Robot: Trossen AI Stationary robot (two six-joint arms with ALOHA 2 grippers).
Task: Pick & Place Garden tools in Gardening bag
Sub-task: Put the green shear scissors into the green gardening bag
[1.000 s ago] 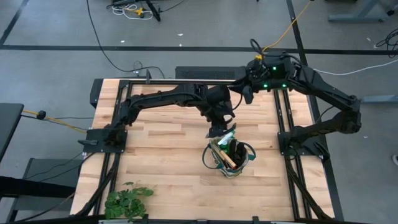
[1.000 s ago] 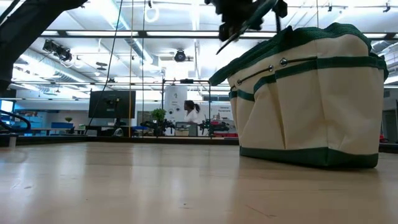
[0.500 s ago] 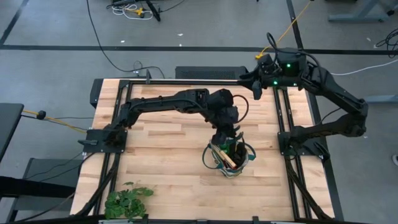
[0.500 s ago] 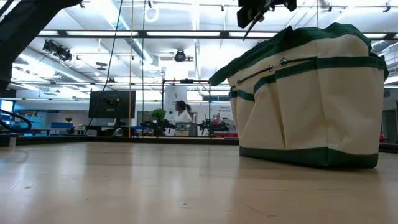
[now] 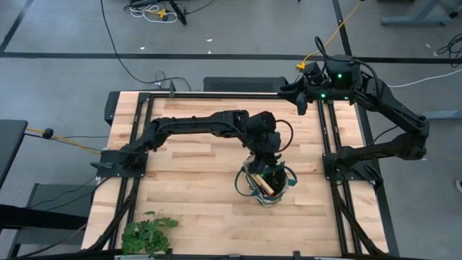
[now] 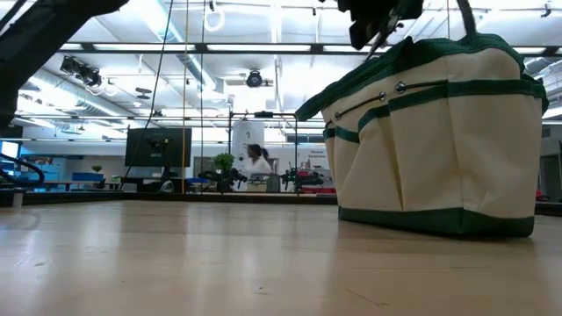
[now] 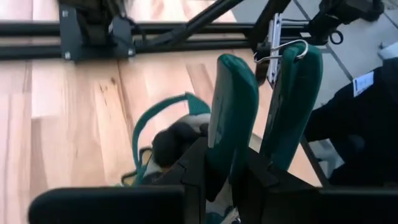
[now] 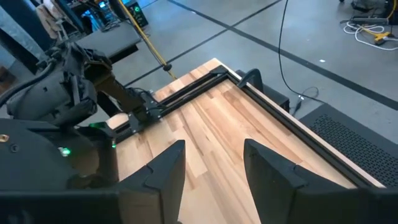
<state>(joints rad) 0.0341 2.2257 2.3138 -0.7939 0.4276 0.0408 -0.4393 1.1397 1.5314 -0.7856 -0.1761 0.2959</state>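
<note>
The gardening bag (image 5: 266, 185), cream with green trim, stands upright on the table right of centre; it also shows in the low view (image 6: 439, 132). Wooden-handled tools (image 5: 263, 185) stick out of its open top. My left gripper (image 5: 266, 156) hangs just over the bag's far rim, shut on pruning shears with two green handles (image 7: 267, 106). A wire clasp (image 7: 281, 51) joins the handle ends. The blades are hidden. My right gripper (image 5: 299, 98) is open and empty over the table's far right corner. My left gripper pinches the shears between its two fingers (image 7: 198, 163), on the lower part of the green handles (image 7: 229, 146). The fingers slant down from the far side and lie along the shears. The handle ends reach out past the fingertips. The shears hang clear above the bag's mouth.
A leafy green plant bunch (image 5: 148, 232) lies at the table's near left edge. Black rails (image 5: 328, 137) run along the table's sides. Bare wood lies left of the bag. A person (image 6: 256, 165) stands far off in the room.
My left gripper has gone toward the table's near right with the shears, from beside the bag's far rim to over its mouth, still shut. My right gripper has drawn back toward the far right corner.
</note>
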